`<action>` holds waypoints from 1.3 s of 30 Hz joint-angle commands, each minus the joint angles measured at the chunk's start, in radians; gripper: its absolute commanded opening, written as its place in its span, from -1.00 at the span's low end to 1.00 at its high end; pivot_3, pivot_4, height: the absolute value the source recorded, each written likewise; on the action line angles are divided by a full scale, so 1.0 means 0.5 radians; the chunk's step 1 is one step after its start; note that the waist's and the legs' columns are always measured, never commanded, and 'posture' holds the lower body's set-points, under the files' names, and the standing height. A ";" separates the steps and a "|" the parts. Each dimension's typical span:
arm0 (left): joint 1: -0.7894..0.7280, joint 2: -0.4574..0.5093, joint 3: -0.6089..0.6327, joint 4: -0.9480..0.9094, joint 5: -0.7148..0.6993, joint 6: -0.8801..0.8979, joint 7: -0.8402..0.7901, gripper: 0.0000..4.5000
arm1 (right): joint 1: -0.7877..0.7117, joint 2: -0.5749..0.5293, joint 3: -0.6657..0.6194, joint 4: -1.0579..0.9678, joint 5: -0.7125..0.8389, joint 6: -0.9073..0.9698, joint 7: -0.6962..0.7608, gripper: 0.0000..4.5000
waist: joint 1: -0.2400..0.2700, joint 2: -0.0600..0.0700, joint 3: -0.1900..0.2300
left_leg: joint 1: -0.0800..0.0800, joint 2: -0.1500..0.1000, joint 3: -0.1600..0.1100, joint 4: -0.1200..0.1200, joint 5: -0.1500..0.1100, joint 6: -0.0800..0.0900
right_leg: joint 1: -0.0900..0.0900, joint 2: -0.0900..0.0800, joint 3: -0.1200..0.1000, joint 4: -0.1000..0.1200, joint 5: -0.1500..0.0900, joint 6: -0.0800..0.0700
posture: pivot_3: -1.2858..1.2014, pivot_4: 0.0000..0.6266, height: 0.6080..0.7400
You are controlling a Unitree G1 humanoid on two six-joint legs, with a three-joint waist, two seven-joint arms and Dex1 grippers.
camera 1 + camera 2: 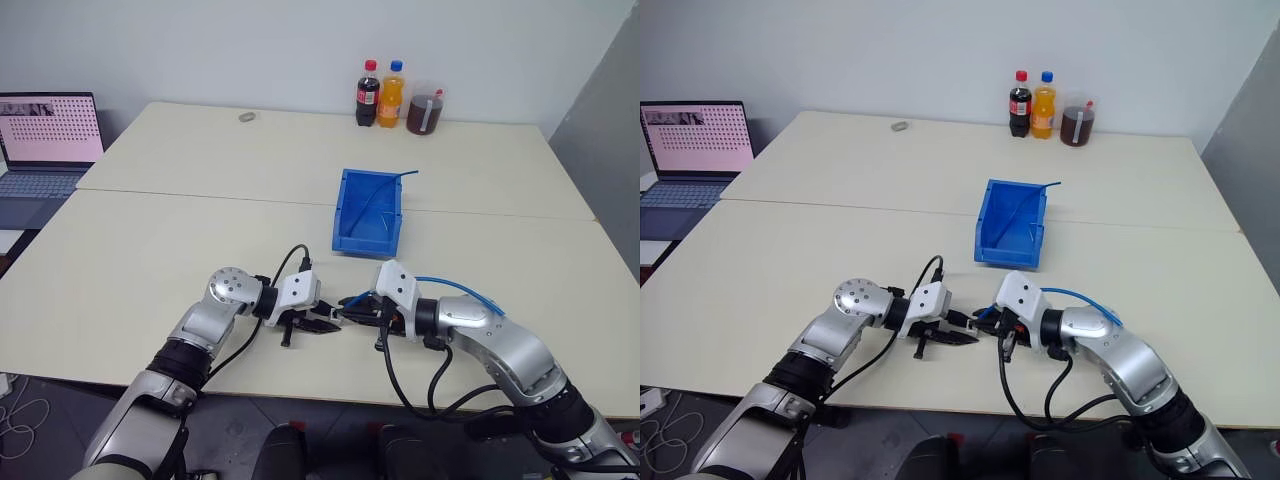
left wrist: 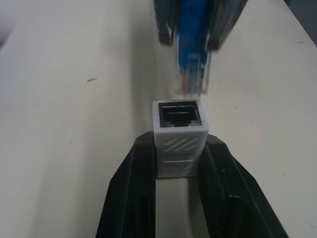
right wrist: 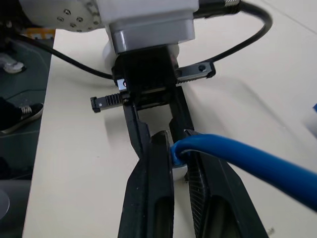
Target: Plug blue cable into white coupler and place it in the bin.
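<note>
Just ahead of the left gripper, clamped on the tiny white boxy plastic coupler, the right gripper pinches the sky-blue cable, its clear plug near the socket: insertion apparently pending, needing straight alignment.

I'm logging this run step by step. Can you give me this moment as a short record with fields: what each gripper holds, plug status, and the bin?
left gripper: shut on the white coupler, socket facing the plug
right gripper: shut on the blue cable near its plug end
plug: just short of the socket, not yet inserted
bin: on the table beyond both grippers, a thin blue wire in it
</note>
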 commanded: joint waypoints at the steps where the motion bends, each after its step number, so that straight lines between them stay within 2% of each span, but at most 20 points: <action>1: 0.047 0.023 -0.045 -0.010 0.068 0.029 -0.012 -0.64 | -0.034 0.016 -0.002 0.004 -0.049 -0.057 0.035 -0.95 | -0.001 0.000 0.000 | 0.000 0.000 0.000 0.000 0.000 0.000 | 0.000 0.000 0.000 0.000 0.000 0.000 | 0.03 -0.52 1.00; 28: 0.051 -0.004 -0.050 0.013 0.084 0.027 0.038 -0.64 | -0.076 0.026 0.117 0.109 -0.245 0.001 0.140 -0.95 | -0.002 0.001 -0.003 | 0.001 0.000 0.000 0.000 0.000 0.000 | 0.001 0.000 0.000 0.001 0.000 0.000 | 0.03 -0.52 1.00; 39: 0.055 -0.022 -0.053 0.003 0.084 0.038 0.033 -0.64 | -0.208 0.094 0.162 0.185 -0.176 0.172 0.247 -0.95 | -0.001 0.007 -0.010 | 0.002 0.000 0.000 0.000 0.000 0.000 | 0.002 0.000 0.000 0.001 0.000 0.000 | 0.03 -0.52 1.00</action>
